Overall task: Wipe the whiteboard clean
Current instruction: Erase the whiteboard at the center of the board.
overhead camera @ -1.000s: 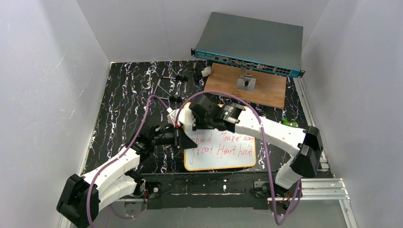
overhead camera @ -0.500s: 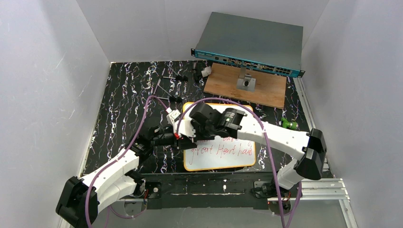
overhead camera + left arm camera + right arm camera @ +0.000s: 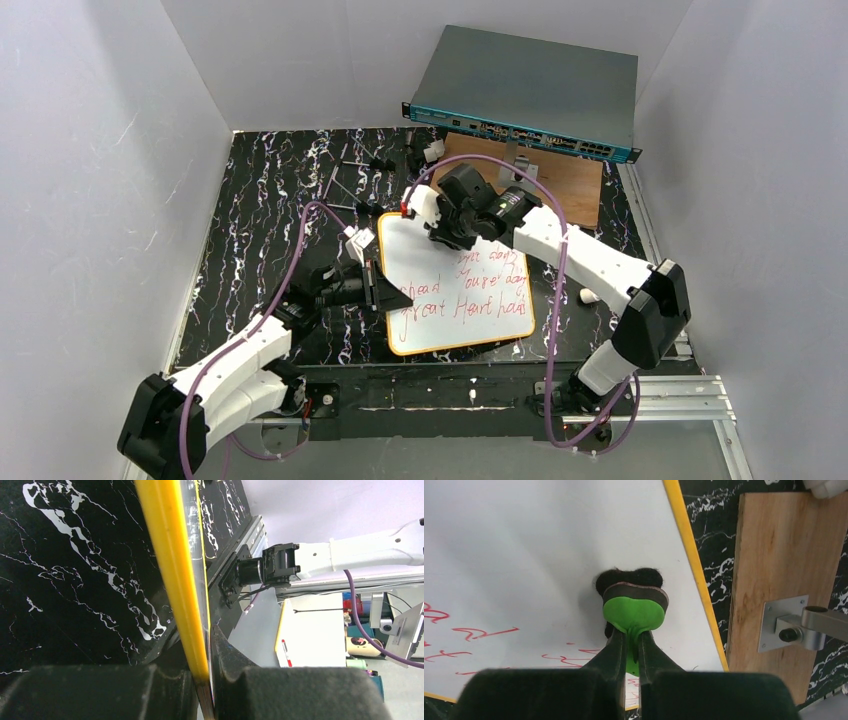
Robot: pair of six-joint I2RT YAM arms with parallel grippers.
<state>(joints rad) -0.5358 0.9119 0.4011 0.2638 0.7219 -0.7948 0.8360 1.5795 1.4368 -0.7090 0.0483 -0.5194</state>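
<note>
The whiteboard [image 3: 470, 320] is held slightly tilted above the black marbled table, orange-yellow frame around it, with red handwriting on its middle and lower part. My left gripper [image 3: 384, 291] is shut on its left edge; the left wrist view shows the yellow frame [image 3: 172, 575] pinched between the jaws of that gripper [image 3: 205, 680]. My right gripper [image 3: 440, 228] is over the board's upper part, shut on a green eraser [image 3: 634, 611] whose black felt presses on the whiteboard [image 3: 524, 550]. The right gripper [image 3: 633, 647] grips the eraser's thin green tab. The surface around the felt is white.
A brown wooden board [image 3: 575, 190] with a metal bracket [image 3: 796, 625] lies just beyond the whiteboard. A grey network switch [image 3: 525, 90] leans at the back. Small metal parts [image 3: 365, 160] lie at the back left. A small white object [image 3: 588, 296] sits right of the whiteboard. White walls enclose the table.
The right arm swept with the eraser from the board's left middle up to its upper part. The board has turned slightly. The left gripper kept its hold.
</note>
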